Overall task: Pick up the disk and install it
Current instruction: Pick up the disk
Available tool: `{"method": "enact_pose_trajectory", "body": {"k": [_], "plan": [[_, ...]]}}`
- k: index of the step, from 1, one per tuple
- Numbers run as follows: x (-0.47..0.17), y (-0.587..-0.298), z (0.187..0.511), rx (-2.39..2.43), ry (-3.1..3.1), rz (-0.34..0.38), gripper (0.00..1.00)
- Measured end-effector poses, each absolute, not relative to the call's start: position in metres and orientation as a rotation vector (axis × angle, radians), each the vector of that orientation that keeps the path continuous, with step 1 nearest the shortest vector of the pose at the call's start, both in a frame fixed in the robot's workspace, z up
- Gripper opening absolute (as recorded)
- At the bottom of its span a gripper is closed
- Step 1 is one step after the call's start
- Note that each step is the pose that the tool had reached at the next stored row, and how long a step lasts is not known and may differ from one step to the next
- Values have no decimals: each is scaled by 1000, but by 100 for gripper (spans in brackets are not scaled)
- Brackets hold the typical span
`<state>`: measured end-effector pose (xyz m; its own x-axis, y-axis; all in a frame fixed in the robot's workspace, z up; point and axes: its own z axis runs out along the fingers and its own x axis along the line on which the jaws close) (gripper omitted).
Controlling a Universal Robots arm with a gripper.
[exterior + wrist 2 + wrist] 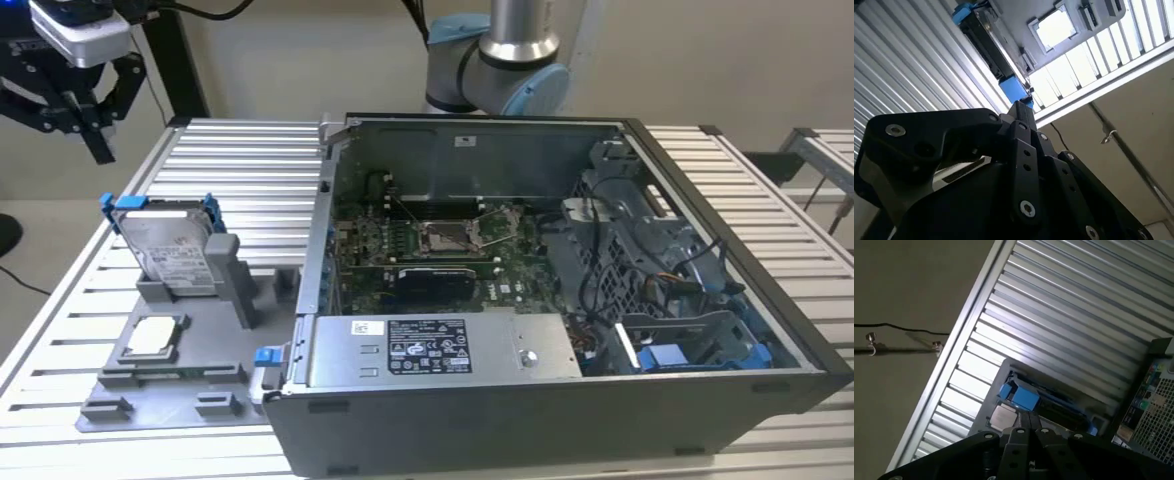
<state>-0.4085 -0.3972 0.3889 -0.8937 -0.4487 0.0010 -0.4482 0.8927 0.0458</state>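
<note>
Ribbed table (227, 160) edge: closed claw (102, 152) hangs clear above disk (171, 245).

This is a robotics lab or test workshop: an open computer case (561, 400) lies on a ribbed aluminium table (254, 150), a robot arm (514, 60) stands behind the case, and a grey fixture (174, 390) sits beside it.

Silver disk (175, 248), blue-framed.
</note>
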Motion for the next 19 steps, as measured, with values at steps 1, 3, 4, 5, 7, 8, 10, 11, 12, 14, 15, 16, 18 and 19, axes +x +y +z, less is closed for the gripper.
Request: {"method": "enact_pose_trajectory", "body": {"k": [1, 3, 4, 5, 7, 8, 10, 11, 12, 14, 15, 16, 18, 19], "plan": [[-408, -397, 389, 749, -3038, -69, 0], [-409, -397, 389, 803, -3023, -69, 0], [-408, -397, 389, 830, -3016, -69, 0], [-408, -397, 389, 859, -3007, -69, 0], [-408, -397, 389, 913, -2990, -68, 0], [-408, -397, 389, 939, -2982, -68, 0], [-408, -397, 389, 993, -2964, -67, 0], [-408, -397, 389, 1019, -2954, -67, 0], [-408, -397, 389, 1045, -2944, -67, 0], [-408, -397, 389, 1100, -2924, -66, 0], [-408, -397, 389, 1126, -2913, -66, 0], [-408, -397, 389, 1153, -2903, -66, 0], [-408, -397, 389, 1204, -2881, -65, 0], [-408, -397, 389, 1232, -2868, -65, 0]]}}
